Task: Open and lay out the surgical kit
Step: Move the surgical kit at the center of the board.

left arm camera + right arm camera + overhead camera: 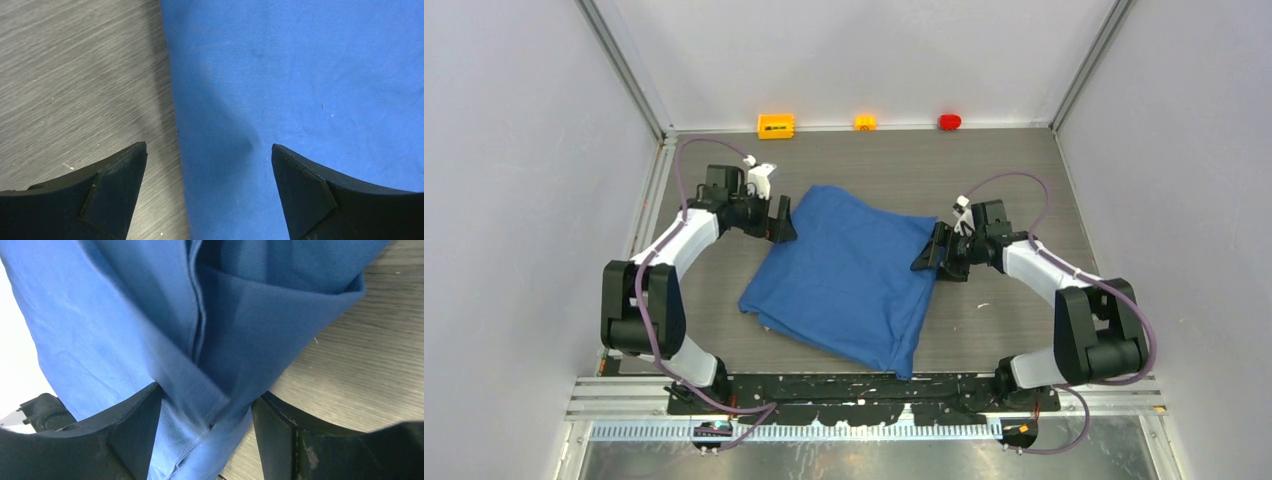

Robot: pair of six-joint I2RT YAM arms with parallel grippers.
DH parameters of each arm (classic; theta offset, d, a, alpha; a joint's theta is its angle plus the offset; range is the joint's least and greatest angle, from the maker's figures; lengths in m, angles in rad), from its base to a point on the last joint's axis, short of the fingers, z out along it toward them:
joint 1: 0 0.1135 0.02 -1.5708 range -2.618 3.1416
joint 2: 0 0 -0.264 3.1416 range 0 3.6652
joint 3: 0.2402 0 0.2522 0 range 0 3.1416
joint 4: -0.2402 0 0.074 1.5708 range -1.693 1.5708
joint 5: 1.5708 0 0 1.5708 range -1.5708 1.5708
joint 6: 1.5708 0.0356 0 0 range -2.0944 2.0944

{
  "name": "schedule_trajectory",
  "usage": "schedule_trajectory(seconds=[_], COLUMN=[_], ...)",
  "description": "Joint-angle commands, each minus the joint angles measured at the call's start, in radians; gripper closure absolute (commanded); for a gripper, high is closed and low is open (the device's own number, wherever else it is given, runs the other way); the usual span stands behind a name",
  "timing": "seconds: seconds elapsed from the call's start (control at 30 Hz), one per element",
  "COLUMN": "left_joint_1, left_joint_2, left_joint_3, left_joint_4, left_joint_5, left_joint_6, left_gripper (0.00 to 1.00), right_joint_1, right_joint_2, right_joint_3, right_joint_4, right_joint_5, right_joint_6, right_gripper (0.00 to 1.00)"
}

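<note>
Blue wrap lies folded on the worktop; left tool released astride its left edge; right tool around a right-edge fold, clench indeterminable, where a shallow pinch could slip or drag the bundle.

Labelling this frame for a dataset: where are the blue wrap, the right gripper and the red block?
blue wrap (849, 275), top view, middle of its upper face.
right gripper (207, 396), right wrist view, midway between its fingertips, on cloth.
red block (949, 122), top view, its centre.
</note>
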Motion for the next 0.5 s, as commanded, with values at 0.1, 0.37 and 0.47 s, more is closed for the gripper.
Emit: schedule_trajectory(seconds=[0.1,0.37,0.47], left_joint_1=[-0.004,-0.011,-0.019], left_joint_2=[0.081,0.247,0.325], left_joint_3=[0.024,0.108,0.178], left_joint_4=[-0.030,-0.036,-0.010], left_joint_5=[0.066,0.140,0.147], left_joint_6=[-0.069,-0.175,-0.245], left_gripper=[0.20,0.59,0.70], right_joint_1=[0.004,0.003,0.001], right_joint_2=[0.122,0.194,0.242], right_joint_3=[0.138,0.248,0.319], right_joint_4=[0.064,0.094,0.099], right_joint_5=[-0.089,-0.010,0.048], right_joint_6=[0.002,-0.035,-0.044], right_gripper=[0.46,0.64,0.67])
